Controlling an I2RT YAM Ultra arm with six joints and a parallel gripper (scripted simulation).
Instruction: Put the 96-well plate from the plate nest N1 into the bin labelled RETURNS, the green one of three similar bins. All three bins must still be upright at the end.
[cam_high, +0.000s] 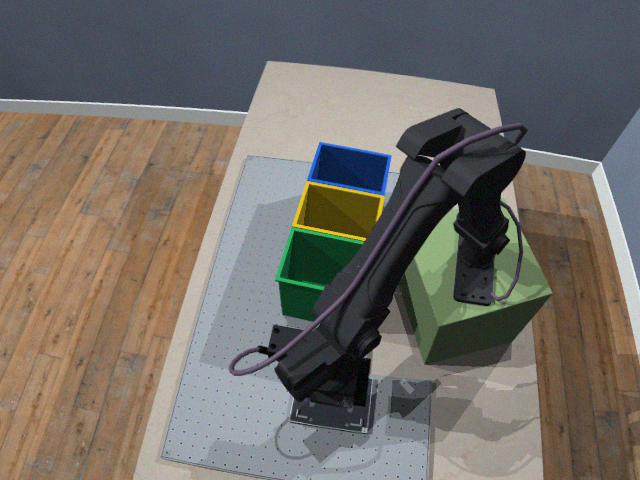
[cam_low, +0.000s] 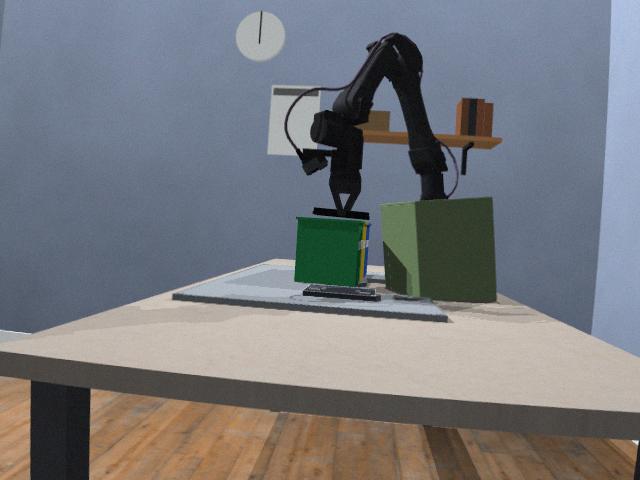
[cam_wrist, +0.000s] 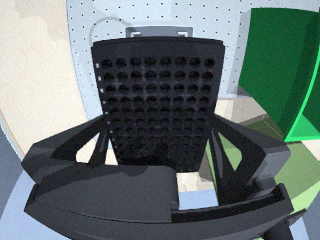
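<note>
My gripper (cam_low: 345, 208) is shut on the black 96-well plate (cam_low: 336, 214) and holds it level, a little above the rim height of the green bin (cam_low: 328, 250). In the wrist view the plate (cam_wrist: 157, 100) sits between my fingers. The green bin (cam_wrist: 280, 70) lies to its right there, so the plate hangs beside the bin's opening, not over it. The empty plate nest (cam_wrist: 157, 32) (cam_low: 341, 292) shows below on the baseplate, and also in front of the bin. In the overhead view the green bin (cam_high: 310, 268) stands upright, and the arm hides my gripper and the plate.
The yellow bin (cam_high: 338, 211) and the blue bin (cam_high: 351, 167) stand upright in a row behind the green one. The arm's base is on a tall green block (cam_high: 473, 289) to the right of the bins. A perforated grey baseplate (cam_high: 232, 330) lies under the bins.
</note>
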